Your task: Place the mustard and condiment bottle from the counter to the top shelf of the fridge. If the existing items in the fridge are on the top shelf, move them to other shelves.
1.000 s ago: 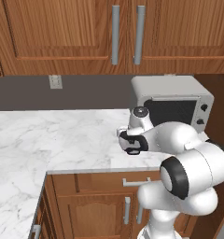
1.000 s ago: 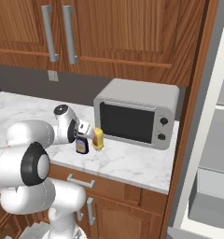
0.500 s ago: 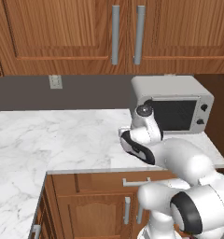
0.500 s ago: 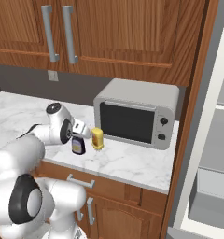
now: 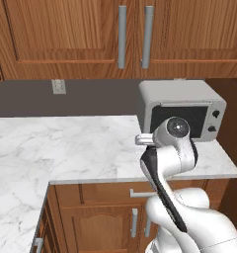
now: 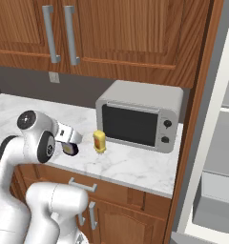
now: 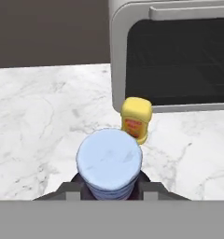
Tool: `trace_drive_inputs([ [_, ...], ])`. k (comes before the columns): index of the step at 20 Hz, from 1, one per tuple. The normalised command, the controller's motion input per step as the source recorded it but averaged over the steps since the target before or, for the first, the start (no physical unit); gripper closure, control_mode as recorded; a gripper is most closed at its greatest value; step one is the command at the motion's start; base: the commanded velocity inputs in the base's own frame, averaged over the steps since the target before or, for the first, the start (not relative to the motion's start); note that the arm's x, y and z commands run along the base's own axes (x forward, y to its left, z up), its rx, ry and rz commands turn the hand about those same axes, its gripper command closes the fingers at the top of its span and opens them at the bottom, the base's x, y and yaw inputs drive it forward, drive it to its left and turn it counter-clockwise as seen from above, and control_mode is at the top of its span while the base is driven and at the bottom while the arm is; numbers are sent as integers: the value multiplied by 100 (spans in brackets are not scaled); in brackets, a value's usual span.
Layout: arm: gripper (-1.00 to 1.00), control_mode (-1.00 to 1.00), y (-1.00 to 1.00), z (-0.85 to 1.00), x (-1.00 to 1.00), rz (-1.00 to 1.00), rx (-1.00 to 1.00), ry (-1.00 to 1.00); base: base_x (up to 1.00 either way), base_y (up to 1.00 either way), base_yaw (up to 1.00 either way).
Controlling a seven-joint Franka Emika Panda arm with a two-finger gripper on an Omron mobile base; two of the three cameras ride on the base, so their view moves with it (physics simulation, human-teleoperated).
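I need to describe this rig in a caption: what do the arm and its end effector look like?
The arm is made of glossy white rounded segments, with dark round joint caps and a black band along one link. The end effector has a pale grey body with small dark finger tips. No cables are visible.

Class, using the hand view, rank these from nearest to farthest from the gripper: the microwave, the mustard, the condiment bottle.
1. condiment bottle: between the fingers of the gripper, blue cap facing the camera.
2. mustard: just beyond it on the counter.
3. microwave: behind the mustard, at the back.
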Motion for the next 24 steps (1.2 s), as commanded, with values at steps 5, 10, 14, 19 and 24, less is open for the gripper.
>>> trace_drive_inputs([
  [5, 100, -100, 0, 100, -100, 0, 1, -4, 0, 0, 0],
  [10, 100, -100, 0, 100, -100, 0, 0, 4, 0, 0, 0],
  [14, 100, -100, 0, 31, -83, 1, 0, 5, 0, 0, 0],
  [19, 100, 100, -5, 0, -51, 0, 0, 0, -40, -29, 0],
  [24, 100, 100, 0, 0, 0, 0, 0, 0, -100, -100, 0],
])
